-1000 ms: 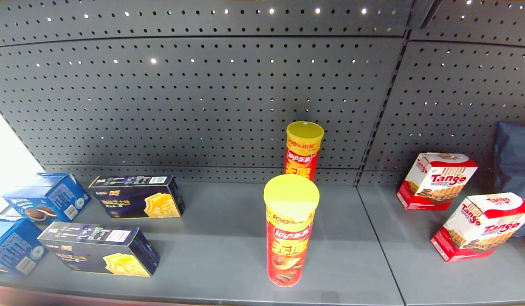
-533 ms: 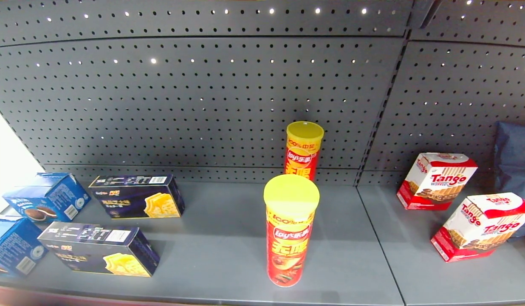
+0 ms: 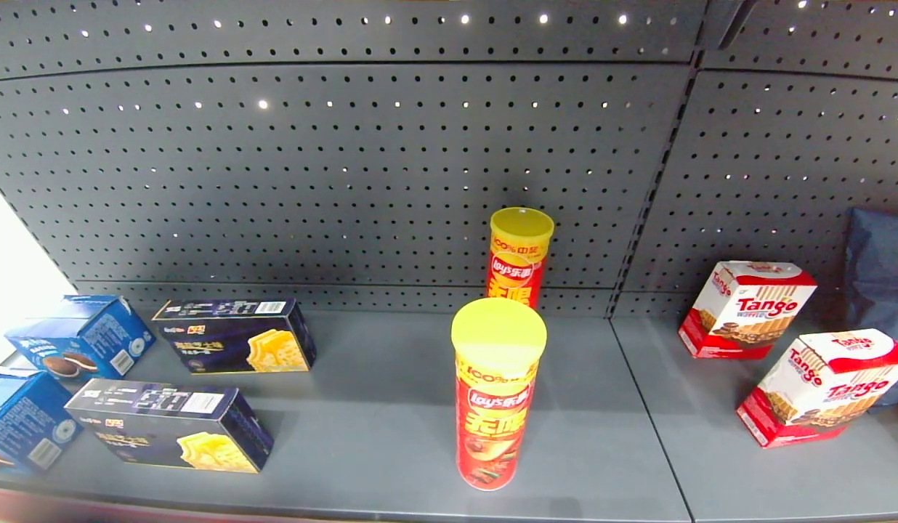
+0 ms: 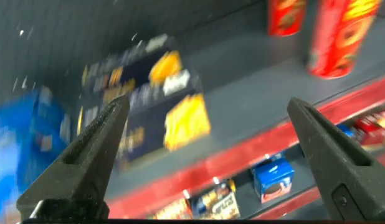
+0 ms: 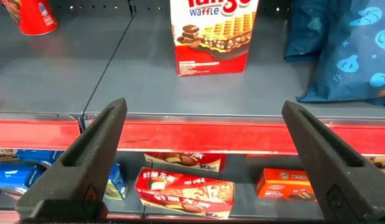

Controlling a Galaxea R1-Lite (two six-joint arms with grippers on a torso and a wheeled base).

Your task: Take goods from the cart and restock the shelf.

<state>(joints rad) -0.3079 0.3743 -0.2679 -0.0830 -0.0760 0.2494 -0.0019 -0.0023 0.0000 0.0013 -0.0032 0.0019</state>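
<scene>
nothing has budged in the head view over the last second, every box and tube sits right where it was. biggest thing is the dark grey metal shelf (image 3: 362, 428) with its dark grey perforated back panel (image 3: 311, 181), straight ahead of both grippers. the left gripper (image 4: 208, 106) has its black fingers spread wide with nothing between them. the right gripper (image 5: 204, 106) is the same, wide apart and empty, hanging just in front of the shelf's red front rail (image 5: 199, 134).

beyond the right gripper and off to the robot's right, a crinkly blue plastic bag (image 5: 342, 50) sits at the back. out past the left gripper lie two navy cardboard cracker boxes, one near the edge (image 3: 173, 428) and one behind it (image 3: 235, 335); they're pretty blurry in the left wrist view. dead ahead of the right gripper stands a red-and-white cardboard wafer box (image 5: 211, 37), just beside the bag, with a second wafer box (image 3: 747, 309) farther back.

between the two grippers' spots are two upright red chip tubes with yellow lids, the front tube (image 3: 496, 396) and the back tube (image 3: 518, 258), which is up against the panel. farthest to the robot's left of the left gripper are two bright blue cookie boxes (image 3: 82, 338). under the rail, below the right gripper, some small snack boxes (image 5: 183, 190) sit on a lower level.
</scene>
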